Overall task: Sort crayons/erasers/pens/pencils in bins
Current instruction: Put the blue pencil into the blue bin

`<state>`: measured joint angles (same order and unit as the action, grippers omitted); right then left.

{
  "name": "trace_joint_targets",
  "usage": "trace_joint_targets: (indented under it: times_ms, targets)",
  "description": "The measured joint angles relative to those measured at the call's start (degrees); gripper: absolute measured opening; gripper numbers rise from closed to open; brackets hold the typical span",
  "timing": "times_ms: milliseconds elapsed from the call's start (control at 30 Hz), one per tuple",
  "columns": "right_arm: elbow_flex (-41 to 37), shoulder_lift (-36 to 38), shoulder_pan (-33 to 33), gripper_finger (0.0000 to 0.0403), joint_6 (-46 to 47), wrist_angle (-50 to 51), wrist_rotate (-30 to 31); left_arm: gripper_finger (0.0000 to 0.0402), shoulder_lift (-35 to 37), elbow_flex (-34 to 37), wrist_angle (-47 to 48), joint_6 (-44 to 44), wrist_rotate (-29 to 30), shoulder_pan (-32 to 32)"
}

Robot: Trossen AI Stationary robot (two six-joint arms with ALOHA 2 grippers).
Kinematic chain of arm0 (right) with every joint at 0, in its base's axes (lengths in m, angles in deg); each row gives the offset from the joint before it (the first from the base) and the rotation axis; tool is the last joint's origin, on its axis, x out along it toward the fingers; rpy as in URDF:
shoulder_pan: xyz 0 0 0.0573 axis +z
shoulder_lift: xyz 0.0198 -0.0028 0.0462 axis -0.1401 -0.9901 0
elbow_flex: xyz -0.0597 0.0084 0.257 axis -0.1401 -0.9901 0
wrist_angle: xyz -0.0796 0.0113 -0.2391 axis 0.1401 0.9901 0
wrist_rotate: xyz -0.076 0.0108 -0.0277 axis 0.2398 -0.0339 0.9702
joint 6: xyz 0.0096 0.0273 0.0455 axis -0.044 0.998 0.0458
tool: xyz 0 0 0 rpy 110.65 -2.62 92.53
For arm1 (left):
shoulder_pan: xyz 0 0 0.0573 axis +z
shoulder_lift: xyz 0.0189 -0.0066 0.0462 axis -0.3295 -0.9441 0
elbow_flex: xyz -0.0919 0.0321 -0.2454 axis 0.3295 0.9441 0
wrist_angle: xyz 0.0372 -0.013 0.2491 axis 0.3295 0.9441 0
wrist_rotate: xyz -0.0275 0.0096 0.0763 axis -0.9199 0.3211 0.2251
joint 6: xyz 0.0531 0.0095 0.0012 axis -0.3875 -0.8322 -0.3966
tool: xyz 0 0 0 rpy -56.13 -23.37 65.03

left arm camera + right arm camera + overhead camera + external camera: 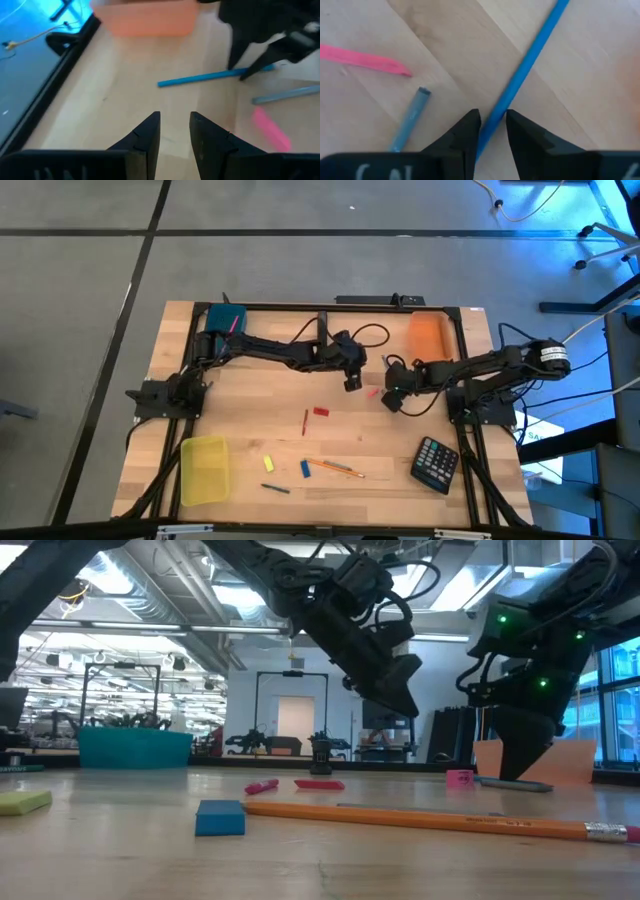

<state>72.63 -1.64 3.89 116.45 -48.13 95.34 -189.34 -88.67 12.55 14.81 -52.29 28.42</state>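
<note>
My right gripper (493,120) points down at the table in front of the orange bin (430,335). Its fingers stand either side of a thin blue stick (530,60) that lies flat on the wood. A grey stick (410,120) and a pink one (360,57) lie close beside it. My left gripper (175,125) hangs above mid-table, slightly open with nothing between its fingers, facing the right gripper. The red eraser (321,411), the yellow eraser (268,463), a blue block (305,469) and an orange pencil (335,468) lie nearer the front. My right gripper comes from above with its fingertips (234,65) down at the table, across the blue stick near one end (496,125). The stick runs slantwise through the narrow gap and lies flat on the wood. Whether the fingers touch it I cannot tell.
The teal bin (222,317) stands at the far left and the yellow bin (203,470) at the near left. A black calculator (437,463) lies near right. A red stick (305,422) and a dark pen (276,488) lie on the wood.
</note>
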Motion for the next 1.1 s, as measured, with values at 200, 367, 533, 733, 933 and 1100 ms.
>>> trace_joint_targets:
  times_ms: [200,367,533,733,933,1100]
  targets:
    - [-0.02,-0.01,-1.30,0.0067,-2.05,-0.75,-1.50,0.0097,0.00,-6.54,14.74,3.90,3.22,-0.58]
    - [-0.20,-0.07,-1.44,0.0032,-3.70,-2.29,-1.35,0.0097,0.00,-11.82,28.41,9.03,12.13,-2.09]
    - [-0.53,1.30,-0.47,0.0023,-4.36,-3.53,1.65,0.0097,-0.02,-12.06,29.37,4.73,13.61,-3.26]
    - [-0.67,5.45,0.04,0.0025,-7.28,-4.76,4.43,0.0097,-0.01,-12.06,29.89,5.17,18.26,-4.71]
    - [-0.62,12.57,0.04,0.0015,-10.96,-5.41,5.97,0.0097,-0.04,-13.18,31.22,7.33,19.67,-5.37]
    - [-0.52,18.89,0.04,0.0009,-12.91,-5.80,8.46,0.0097,-0.07,-17.90,33.01,10.64,21.31,-5.47]
